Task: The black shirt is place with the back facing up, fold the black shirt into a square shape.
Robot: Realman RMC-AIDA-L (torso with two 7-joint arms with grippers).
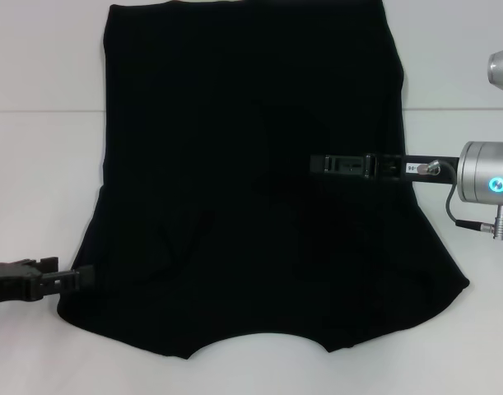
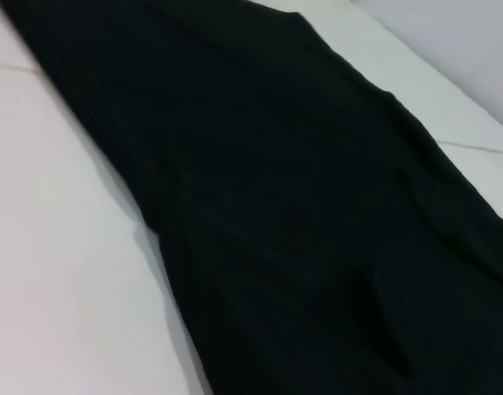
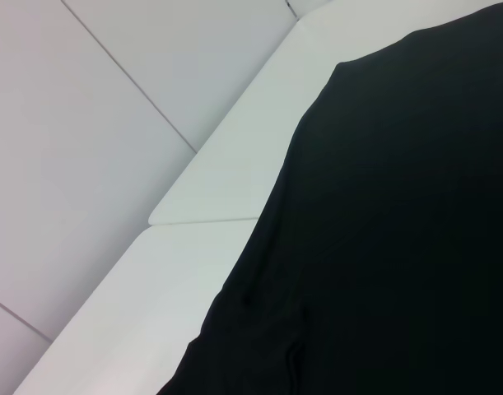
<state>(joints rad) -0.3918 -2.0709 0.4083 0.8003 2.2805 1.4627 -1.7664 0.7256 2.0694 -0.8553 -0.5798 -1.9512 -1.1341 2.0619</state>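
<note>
The left tool (image 1: 80, 276), at 8 o'clock, meets the shirt's (image 1: 235, 164) sleeve edge; it is open and pinches no cloth. The right tool (image 1: 317, 164) hovers over the shirt at 3 o'clock, open. The shirt lies flat on the white surface (image 1: 37, 164).

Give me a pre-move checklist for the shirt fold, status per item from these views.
1. Plain black cloth short-sleeved shirt lies flat on the white table: ok, minor wrinkles.
2. Back side up, no lettering showing: ok.
3. Left pincer at the near left sleeve edge: ok.
4. Left pincer holds cloth: no, it is open.
5. Right pincer over the shirt's middle right: ok; open or shut: open.
6. Any fold made: not ok, both sleeves are spread.
</note>
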